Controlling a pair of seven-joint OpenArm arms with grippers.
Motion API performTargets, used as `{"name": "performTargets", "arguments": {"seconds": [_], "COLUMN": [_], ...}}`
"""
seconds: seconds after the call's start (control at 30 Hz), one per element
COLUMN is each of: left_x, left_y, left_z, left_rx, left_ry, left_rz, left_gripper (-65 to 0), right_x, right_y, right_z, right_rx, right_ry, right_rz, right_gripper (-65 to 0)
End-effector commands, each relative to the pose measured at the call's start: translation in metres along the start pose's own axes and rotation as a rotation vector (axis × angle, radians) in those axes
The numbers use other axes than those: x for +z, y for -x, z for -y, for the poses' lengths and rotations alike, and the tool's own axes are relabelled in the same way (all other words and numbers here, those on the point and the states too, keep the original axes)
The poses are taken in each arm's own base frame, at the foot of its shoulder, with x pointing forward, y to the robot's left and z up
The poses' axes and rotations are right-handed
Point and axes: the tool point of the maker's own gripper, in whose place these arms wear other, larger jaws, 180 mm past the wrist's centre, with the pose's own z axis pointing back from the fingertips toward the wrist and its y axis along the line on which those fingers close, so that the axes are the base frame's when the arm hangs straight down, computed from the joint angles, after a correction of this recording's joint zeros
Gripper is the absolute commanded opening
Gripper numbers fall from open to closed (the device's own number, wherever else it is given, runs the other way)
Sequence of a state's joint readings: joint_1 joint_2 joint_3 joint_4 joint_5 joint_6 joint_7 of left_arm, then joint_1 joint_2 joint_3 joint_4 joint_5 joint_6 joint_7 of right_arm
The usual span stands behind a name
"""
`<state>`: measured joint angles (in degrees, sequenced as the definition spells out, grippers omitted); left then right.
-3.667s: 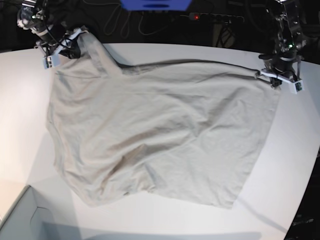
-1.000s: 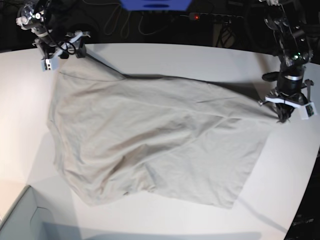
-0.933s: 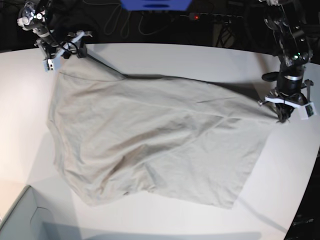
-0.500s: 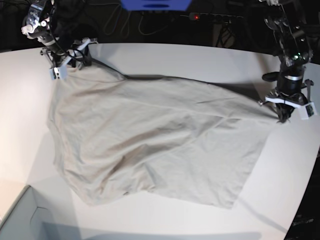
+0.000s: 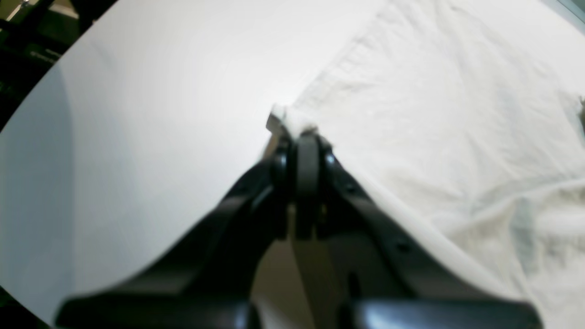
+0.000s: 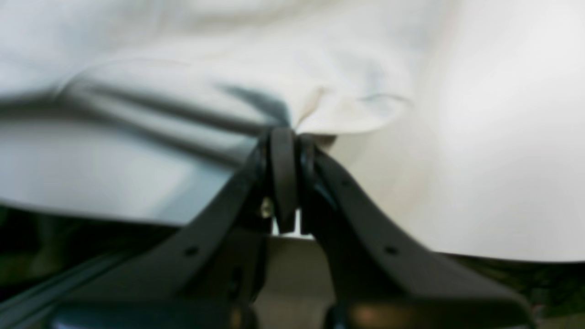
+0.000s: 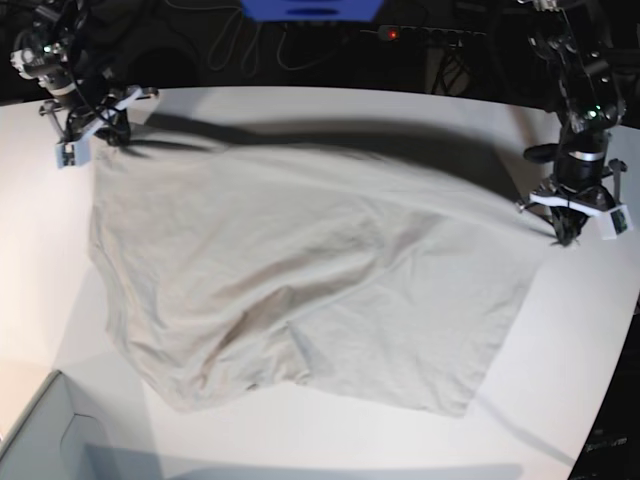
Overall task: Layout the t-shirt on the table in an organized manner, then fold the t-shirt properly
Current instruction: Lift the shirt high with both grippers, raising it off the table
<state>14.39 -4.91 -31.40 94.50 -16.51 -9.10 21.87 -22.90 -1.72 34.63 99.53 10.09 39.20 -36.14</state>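
Observation:
The beige-grey t-shirt (image 7: pixel 300 270) lies spread and wrinkled across the white table (image 7: pixel 590 330). At the far left, my right gripper (image 7: pixel 103 135) is shut on the shirt's far-left corner. The right wrist view shows that gripper (image 6: pixel 285 135) pinching a fold of the t-shirt (image 6: pixel 274 68), with the cloth pulled taut above the table (image 6: pixel 502 160). On the right, my left gripper (image 7: pixel 565 236) is shut on the shirt's right corner. In the left wrist view, a small tuft of the t-shirt (image 5: pixel 434 114) sticks out past the closed left gripper (image 5: pixel 299 137).
A grey box corner (image 7: pixel 40 440) sits at the near left. Behind the table are a blue object (image 7: pixel 310 8), cables and a power strip (image 7: pixel 420 35) with a red light. The table's curved edge (image 7: pixel 610 400) runs down the right side.
My right gripper has shut on the shirt's far-left corner and drawn it left and outward, stretching the far edge. The left arm has lifted, shut on its corner.

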Motion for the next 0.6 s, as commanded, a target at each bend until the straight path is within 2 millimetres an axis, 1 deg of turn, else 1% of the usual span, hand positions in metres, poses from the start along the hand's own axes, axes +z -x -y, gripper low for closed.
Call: {"name": "performTargets", "arguments": {"seconds": [0.0, 0.07, 0.13, 0.23, 0.37, 0.43, 0.53, 0.57], "left_x": [0.002, 0.004, 0.004, 0.002, -0.008, -0.012, -0.022, -0.027], "left_y": [-0.023, -0.028, -0.036, -0.041, -0.06, -0.072, -0.095, -0.104], "left_z": [0.001, 0.003, 0.006, 0.011, 0.018, 0.023, 0.043, 0.046], "left_rx": [-0.014, -0.018, -0.021, -0.019, -0.004, 0.002, 0.01, 0.011], "left_ry": [0.008, 0.012, 0.017, 0.028, 0.04, 0.048, 0.091, 0.097], "left_rz": [0.072, 0.085, 0.106, 0.118, 0.164, 0.192, 0.241, 0.257], "left_gripper": [-65.0, -65.0, -65.0, -65.0, -65.0, -65.0, -65.0, -65.0], "right_x": [0.008, 0.017, 0.027, 0.035, 0.037, 0.039, 0.037, 0.038], "right_y": [-0.018, -0.033, -0.056, -0.083, -0.124, -0.148, -0.181, -0.196], "right_z": [0.005, 0.012, 0.015, 0.013, 0.011, 0.016, 0.022, 0.025], "right_rx": [0.027, 0.049, 0.081, 0.128, 0.154, 0.182, 0.196, 0.206], "right_ry": [0.009, 0.043, 0.07, 0.086, 0.097, 0.111, 0.126, 0.136], "right_rz": [0.059, 0.099, 0.156, 0.221, 0.32, 0.373, 0.424, 0.438], "right_gripper": [-65.0, -65.0, -65.0, -65.0, -65.0, -65.0, -65.0, -65.0]}}
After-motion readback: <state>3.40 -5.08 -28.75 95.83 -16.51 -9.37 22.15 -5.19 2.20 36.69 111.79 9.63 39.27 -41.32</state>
